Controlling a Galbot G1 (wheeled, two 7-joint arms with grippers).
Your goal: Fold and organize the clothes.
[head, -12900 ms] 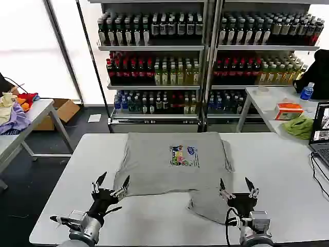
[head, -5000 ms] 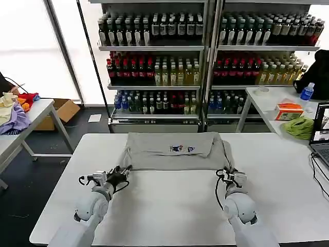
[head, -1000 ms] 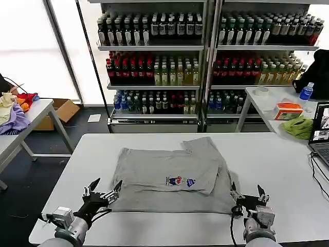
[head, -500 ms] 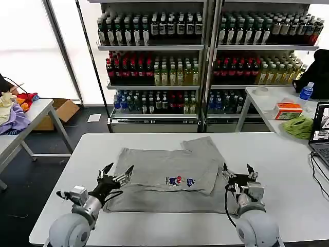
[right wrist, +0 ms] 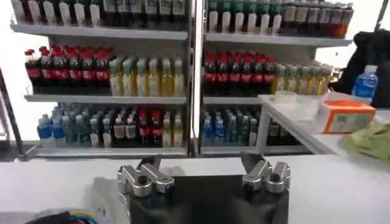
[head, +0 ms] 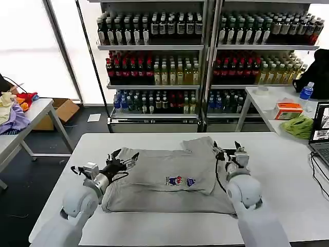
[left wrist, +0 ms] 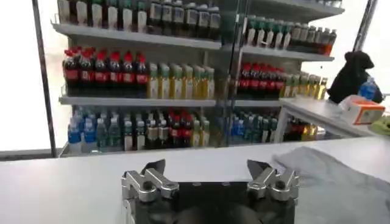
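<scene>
One of the clothes, a grey shirt (head: pixel 169 177), lies folded flat on the white table (head: pixel 277 170), its small multicoloured print (head: pixel 180 181) facing up and a flap reaching toward the far right corner. My left gripper (head: pixel 123 158) hovers open over the shirt's far left corner. Over the far right corner my right gripper (head: pixel 226 151) is open too. In the left wrist view the left gripper (left wrist: pixel 207 171) holds nothing, and grey cloth (left wrist: pixel 329 182) lies off to one side. The right gripper (right wrist: pixel 204 165) in its own wrist view is likewise empty.
Shelves of bottles (head: pixel 205 56) stand behind the table. A side table at right carries a lime-green cloth (head: pixel 299 126), an orange box (head: pixel 289 110) and a laptop (head: pixel 321 134). At left, another table holds a heap of coloured fabrics (head: pixel 14 110), with a cardboard box (head: pixel 64 109) beyond.
Both grippers have travelled from the table's near edge out along the shirt's two sides to its far corners, staying open. The folded shirt has not shifted in the last second.
</scene>
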